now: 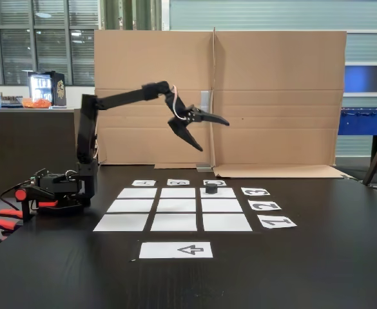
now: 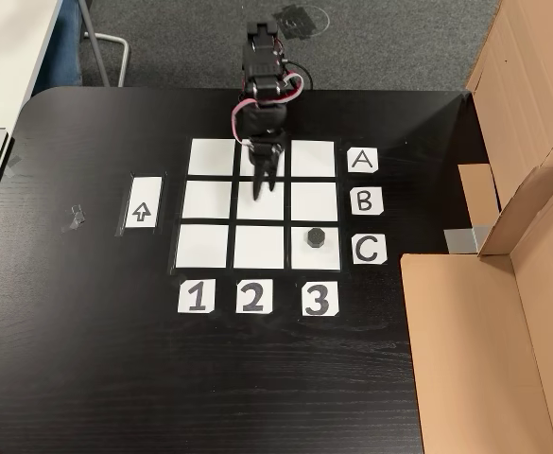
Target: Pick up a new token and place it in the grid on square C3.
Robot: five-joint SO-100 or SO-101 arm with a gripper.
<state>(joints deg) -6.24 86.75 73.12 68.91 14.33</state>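
Black token [image 2: 315, 236] standing flat on square C3 [image 2: 328, 255], round face up, short axis vertical, so no long axis or heading to tell. Within the grid [image 2: 211, 198], at the corner cell lining up with the "C" card [image 2: 368, 250] at 3 o'clock and the "3" card [image 2: 319, 299] at 6 o'clock in the view from above. Tool [image 1: 210, 134] raised well above the bench [image 1: 317, 257], fingers spread wide, holding nothing, apart from the token [image 1: 211, 188].
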